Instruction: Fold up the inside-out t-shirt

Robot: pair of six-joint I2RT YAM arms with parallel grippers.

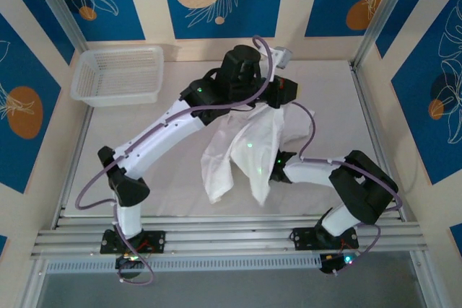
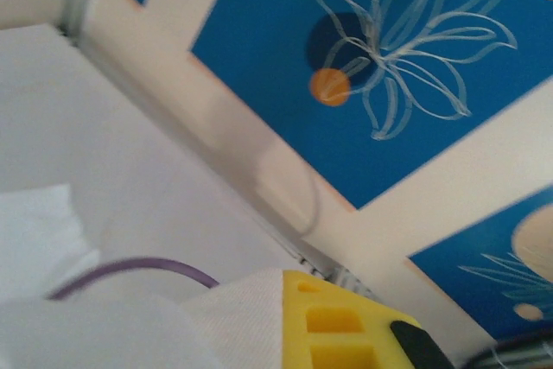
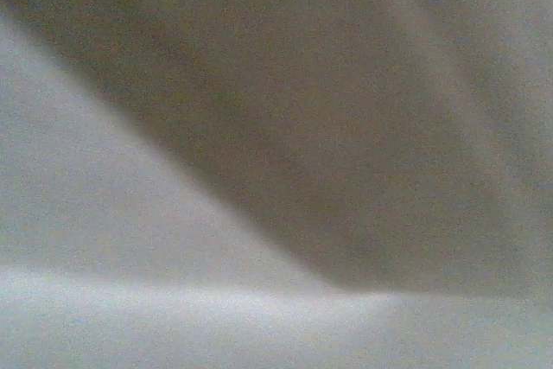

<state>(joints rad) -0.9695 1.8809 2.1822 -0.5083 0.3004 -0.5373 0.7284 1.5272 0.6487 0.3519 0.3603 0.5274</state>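
Top external view: the inside-out t-shirt (image 1: pixel 245 149) sits at the centre of the frame. It is bunched at its top and falls toward the lower centre in two long wrinkled lobes, with the lower ends on the table (image 1: pixel 346 120). The bunched top of the cloth meets the left gripper (image 1: pixel 280 99), just right of the frame's centre in the upper half. Its jaws are closed tight on the fabric, and the shirt hangs from that point. The left arm (image 1: pixel 173 131) runs from the lower left up to it.

The right arm (image 1: pixel 317 171) comes in from the lower right. Its forearm points left, and its end goes in at the right edge of the shirt, mid-frame. The right gripper is covered by cloth there. Its jaws are fully closed, but whether they have fabric between them I cannot tell.

A white mesh basket (image 1: pixel 119 73) stands at the upper left of the frame, well apart from the shirt.

Left wrist view: a yellow finger (image 2: pixel 333 326) is at the bottom centre, with white shirt fabric (image 2: pixel 233 317) pressed against its left side. A purple cable (image 2: pixel 147 265) arcs across the lower left. A blue wall panel (image 2: pixel 285 58) with a white flower drawing takes the upper right.

Right wrist view: blurred grey and pale surfaces lie very close to the lens. I cannot tell cloth from table here.
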